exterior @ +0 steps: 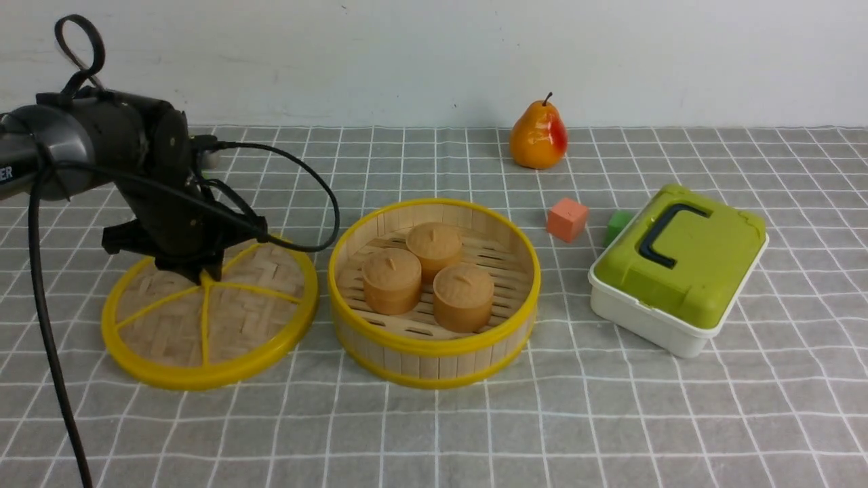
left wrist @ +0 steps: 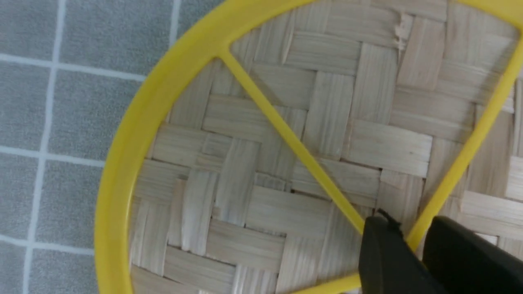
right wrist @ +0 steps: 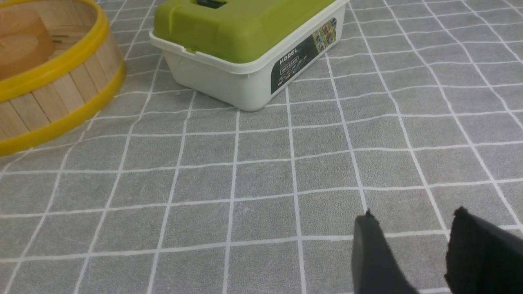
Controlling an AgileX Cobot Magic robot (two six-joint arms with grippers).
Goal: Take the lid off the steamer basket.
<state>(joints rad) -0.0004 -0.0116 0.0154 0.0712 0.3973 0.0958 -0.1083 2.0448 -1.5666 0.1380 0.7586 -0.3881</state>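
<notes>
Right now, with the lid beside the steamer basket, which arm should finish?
Left. The left gripper pinches the hub of the lid, which lies flat on the cloth left of the steamer basket; it probably only needs to let go. The right gripper hangs open over cloth, near the white box.

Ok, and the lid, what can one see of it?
The lid is a flat round disc of woven bamboo strips with a thick yellow rim and yellow spokes. It lies flat on the grey checked cloth, close beside the steamer basket, on its left. The left gripper stands at its centre, fingers either side of the hub; a grip cannot be confirmed.
</notes>
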